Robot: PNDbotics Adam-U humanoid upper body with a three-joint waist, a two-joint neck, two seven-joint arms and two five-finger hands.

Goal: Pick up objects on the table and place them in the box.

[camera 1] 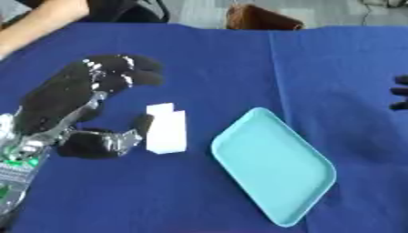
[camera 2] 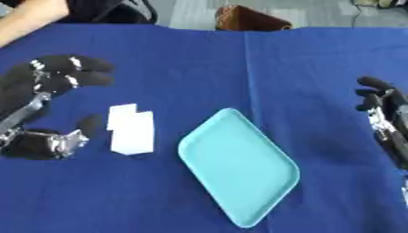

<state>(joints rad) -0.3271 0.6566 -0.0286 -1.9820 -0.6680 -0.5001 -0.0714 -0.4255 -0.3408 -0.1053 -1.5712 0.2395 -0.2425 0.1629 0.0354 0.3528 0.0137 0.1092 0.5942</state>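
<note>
Item, table: covered in a blue cloth (camera 1: 239, 63), holding one white block (camera 1: 166, 129) left of centre and one shallow turquoise tray (camera 1: 275, 166) just to its right, set diagonally and holding nothing; I took the tray for the box. Item, left hand (camera 1: 63, 102): fingers spread above and behind the block, thumb (camera 1: 142, 124) low at the block's left edge, released and holding nothing; I could not tell whether the thumb touched. Item, right hand (camera 2: 386, 118): at the right edge, fingers relaxed and upward, idle. Step in hand, as I judged it: grasping the block. To do it well I would have lowered the fingers onto the far right face, opposite the thumb, before closing, since the block looked likely to slide on the cloth, then carried it across the tray's near rim.
</note>
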